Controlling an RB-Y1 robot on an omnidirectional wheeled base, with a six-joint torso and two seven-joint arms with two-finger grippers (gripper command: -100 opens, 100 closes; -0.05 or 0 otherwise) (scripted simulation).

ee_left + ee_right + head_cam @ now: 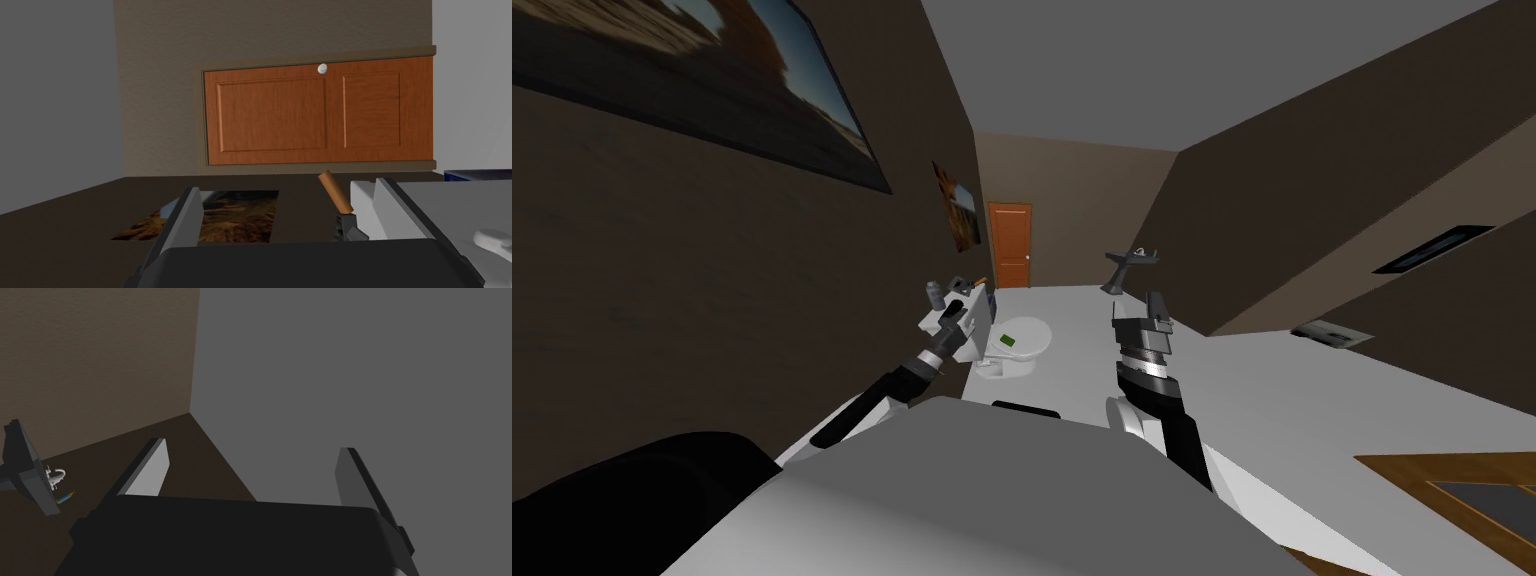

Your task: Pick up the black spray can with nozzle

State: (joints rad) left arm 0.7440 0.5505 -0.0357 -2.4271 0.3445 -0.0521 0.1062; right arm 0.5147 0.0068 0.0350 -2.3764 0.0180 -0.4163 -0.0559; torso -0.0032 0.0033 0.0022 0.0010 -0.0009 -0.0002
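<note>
- A toilet (1017,340) stands against a dark brown wall, with an orange door (1010,243) far behind it.
- The spray can (935,294), as best I can tell, is the small grey can with a darker top. It stands upright on the tank (974,305), at the end nearest the wall.
- The left gripper (950,318) hovers just beside the tank, near the can and not touching it. Its fingers (187,215) are spread apart, grasping nothing.
- Between those fingers, a brown-handled tool (336,191) lies at the tank's edge.
- The right gripper (1142,310) is raised over the pale floor, well apart from the toilet. Its fingers (150,470) are also released and empty.
- A grey sink (1127,265) juts from the opposite wall.
</note>
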